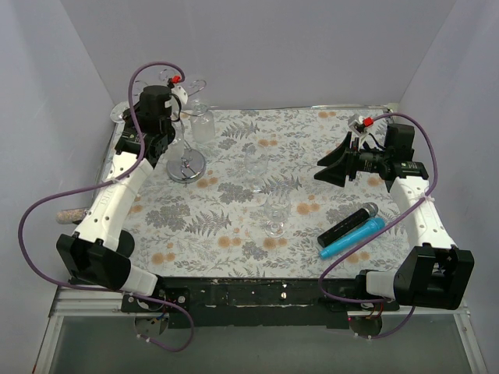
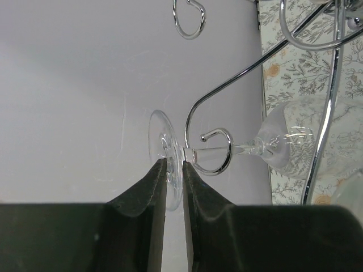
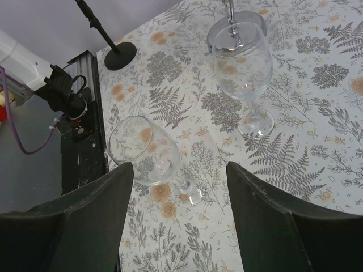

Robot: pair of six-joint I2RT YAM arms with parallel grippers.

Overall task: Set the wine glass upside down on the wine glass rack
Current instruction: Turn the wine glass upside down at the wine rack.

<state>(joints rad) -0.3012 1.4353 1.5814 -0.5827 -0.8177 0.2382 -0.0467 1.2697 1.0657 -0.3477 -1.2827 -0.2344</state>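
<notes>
In the left wrist view my left gripper (image 2: 174, 164) is shut on the round foot of a clear wine glass (image 2: 289, 141). The glass's stem lies inside a curled arm (image 2: 218, 153) of the wine glass rack (image 2: 332, 107). From the top view the wine glass (image 1: 201, 123) hangs bowl-down beside the rack's stem, above its shiny round base (image 1: 187, 166), with my left gripper (image 1: 185, 100) at the rack's top. My right gripper (image 1: 331, 167) stands open and holds nothing, hovering over the right side of the table; in its wrist view the right gripper (image 3: 178, 165) has wide-apart jaws.
Two more wine glasses stand upright mid-table: one (image 1: 256, 165) (image 3: 244, 68) near the rack, one (image 1: 277, 210) (image 3: 150, 150) nearer the front. A black microphone (image 1: 348, 224) and a blue one (image 1: 352, 238) lie at front right. The floral cloth (image 1: 234, 234) covers the table.
</notes>
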